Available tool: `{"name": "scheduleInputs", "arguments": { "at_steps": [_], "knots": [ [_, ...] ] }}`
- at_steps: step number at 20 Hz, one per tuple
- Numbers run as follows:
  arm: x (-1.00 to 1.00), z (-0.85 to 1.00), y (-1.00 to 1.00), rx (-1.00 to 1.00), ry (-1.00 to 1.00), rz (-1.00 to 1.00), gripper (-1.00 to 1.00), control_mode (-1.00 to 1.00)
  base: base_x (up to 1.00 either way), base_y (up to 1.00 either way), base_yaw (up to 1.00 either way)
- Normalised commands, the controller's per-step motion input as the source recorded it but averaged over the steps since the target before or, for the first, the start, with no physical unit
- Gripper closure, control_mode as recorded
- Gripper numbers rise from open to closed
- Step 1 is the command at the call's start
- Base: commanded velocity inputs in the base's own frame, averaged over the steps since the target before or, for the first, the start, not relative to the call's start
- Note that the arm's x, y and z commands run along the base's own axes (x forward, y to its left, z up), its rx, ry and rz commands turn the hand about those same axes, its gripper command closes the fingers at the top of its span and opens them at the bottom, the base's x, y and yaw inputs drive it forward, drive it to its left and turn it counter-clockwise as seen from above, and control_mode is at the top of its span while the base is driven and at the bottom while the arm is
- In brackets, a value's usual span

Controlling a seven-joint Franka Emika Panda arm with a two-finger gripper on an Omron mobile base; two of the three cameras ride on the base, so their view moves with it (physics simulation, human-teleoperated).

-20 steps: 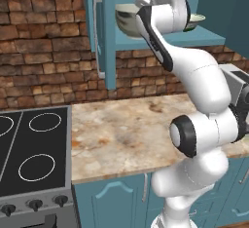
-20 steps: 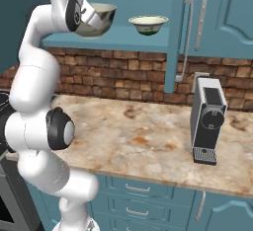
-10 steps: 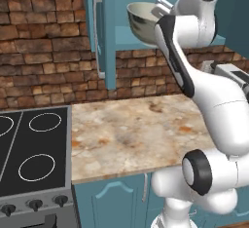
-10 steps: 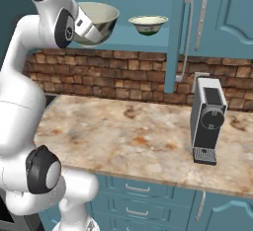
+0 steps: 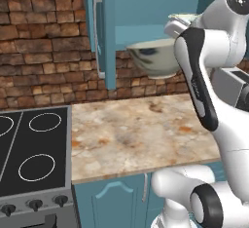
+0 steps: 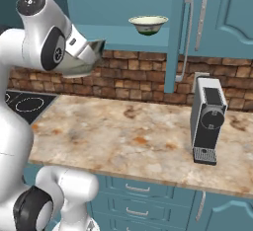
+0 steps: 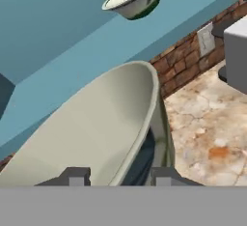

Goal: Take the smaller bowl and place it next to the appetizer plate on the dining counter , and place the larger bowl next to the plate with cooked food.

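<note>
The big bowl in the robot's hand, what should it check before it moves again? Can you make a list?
1. Grip: the gripper has a finger on each side of the big bowl's rim. Ok.
2. Bowl out of the cabinet and above the counter: ok.
3. Bowl level: it looks tilted in the hand view. Not ok.
4. Small bowl on its shelf, apart from the arm: ok.
5. Coffee machine well to one side of the bowl: ok.
6. Plate with cooked food: cannot tell.

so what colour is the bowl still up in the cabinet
The small bowl is off-white with a dark green band low on its outside, clearest in the right base view.
</note>
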Motion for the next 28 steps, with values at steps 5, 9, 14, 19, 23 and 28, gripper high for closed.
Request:
{"name": "scheduleInputs", "arguments": {
  "at_steps": [5, 9, 14, 19, 23, 28],
  "knots": [
    [-0.08, -0.88, 0.00, -0.03, 0.13, 0.00, 1.00, -1.00, 0.00, 0.00, 0.00],
    [-0.45, -0.31, -0.03, 0.00, -0.02, 0.00, 1.00, -1.00, 0.00, 0.00, 0.00],
    [0.00, 0.00, 0.00, 0.00, 0.00, 0.00, 1.00, 1.00, -0.91, -0.04, 0.01],
    [0.00, 0.00, 0.00, 0.00, 0.00, 0.00, 1.00, 1.00, -0.68, -0.03, 0.23],
    [0.00, 0.00, 0.00, 0.00, 0.00, 0.00, 1.00, 1.00, -0.39, 0.00, 0.44],
    [0.00, 0.00, 0.00, 0.00, 0.00, 0.00, 1.00, 1.00, -0.25, 0.04, 0.53]
  ]
}}
